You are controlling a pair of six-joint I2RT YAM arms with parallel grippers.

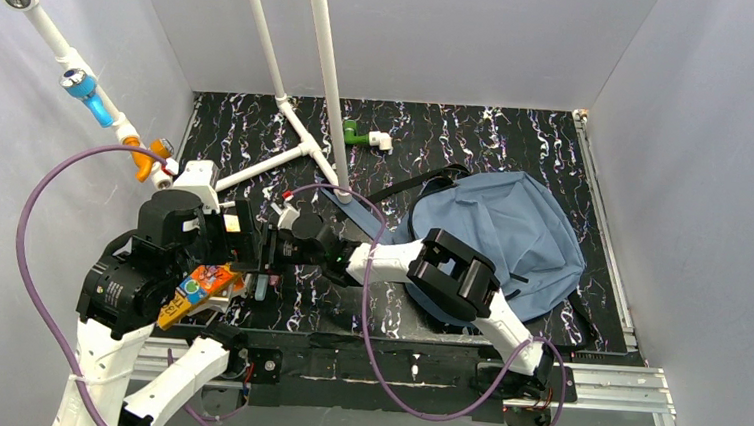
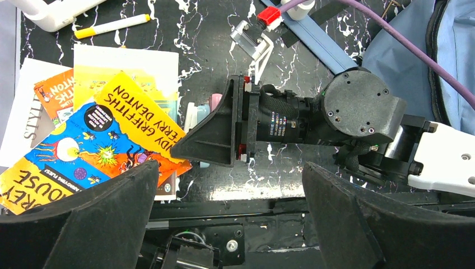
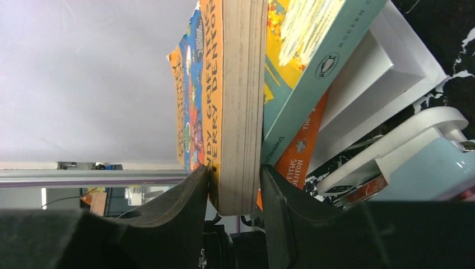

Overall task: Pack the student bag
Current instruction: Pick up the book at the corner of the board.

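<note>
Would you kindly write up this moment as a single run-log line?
right gripper: clamped on yellow paperback edge | left gripper: open above book pile | student bag: on table, apart from pile

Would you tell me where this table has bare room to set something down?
The bare table runs along the back, between the green fitting and the right rail, behind the student bag. A smaller patch lies between the right arm and the near edge. The left near corner is crowded: book pile, right fingers gripping a paperback.
</note>
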